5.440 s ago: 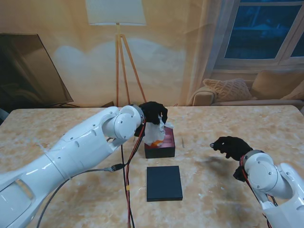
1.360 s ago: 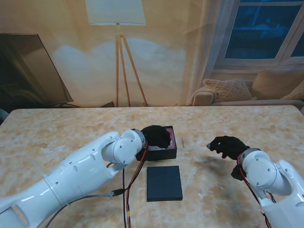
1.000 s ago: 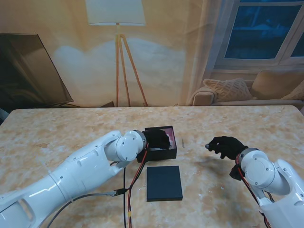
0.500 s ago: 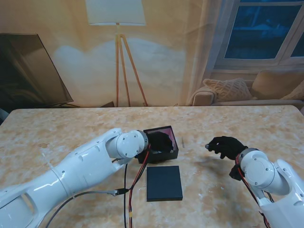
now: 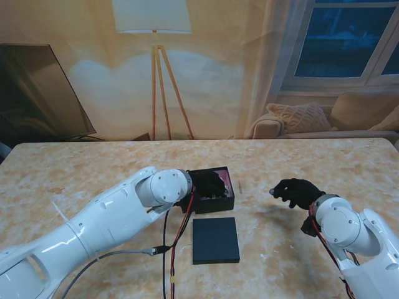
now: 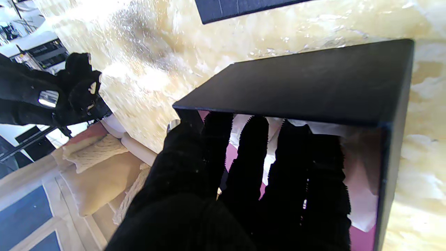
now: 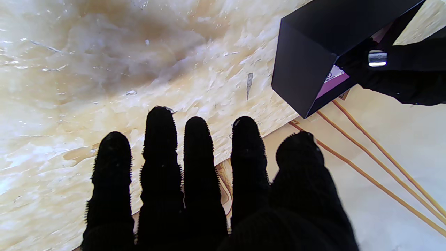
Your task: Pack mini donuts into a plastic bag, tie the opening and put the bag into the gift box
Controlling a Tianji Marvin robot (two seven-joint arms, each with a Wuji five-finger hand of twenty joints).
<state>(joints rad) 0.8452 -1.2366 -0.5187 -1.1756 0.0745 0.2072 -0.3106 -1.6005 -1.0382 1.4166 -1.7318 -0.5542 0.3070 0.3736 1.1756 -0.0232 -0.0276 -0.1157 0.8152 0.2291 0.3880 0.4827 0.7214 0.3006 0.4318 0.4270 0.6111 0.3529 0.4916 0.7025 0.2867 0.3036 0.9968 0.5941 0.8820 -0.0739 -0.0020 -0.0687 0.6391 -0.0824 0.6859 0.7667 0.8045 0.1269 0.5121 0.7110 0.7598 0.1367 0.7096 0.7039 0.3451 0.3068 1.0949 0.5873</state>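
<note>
My left hand (image 6: 251,181) presses the white plastic bag (image 6: 359,195) into the black gift box (image 6: 313,83); grip probably loosened; withdraw slowly.

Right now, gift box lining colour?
Pink-magenta inside the black gift box; left wrist view shows it best.

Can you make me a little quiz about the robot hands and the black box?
1. True or false: the left hand is reaching into the gift box.
2. What does the right hand hold? A) the lid B) nothing C) a bag
3. The flat black lid lies ____ to me than the box.

Key: 1 true. 2 B. 3 nearer.
</note>
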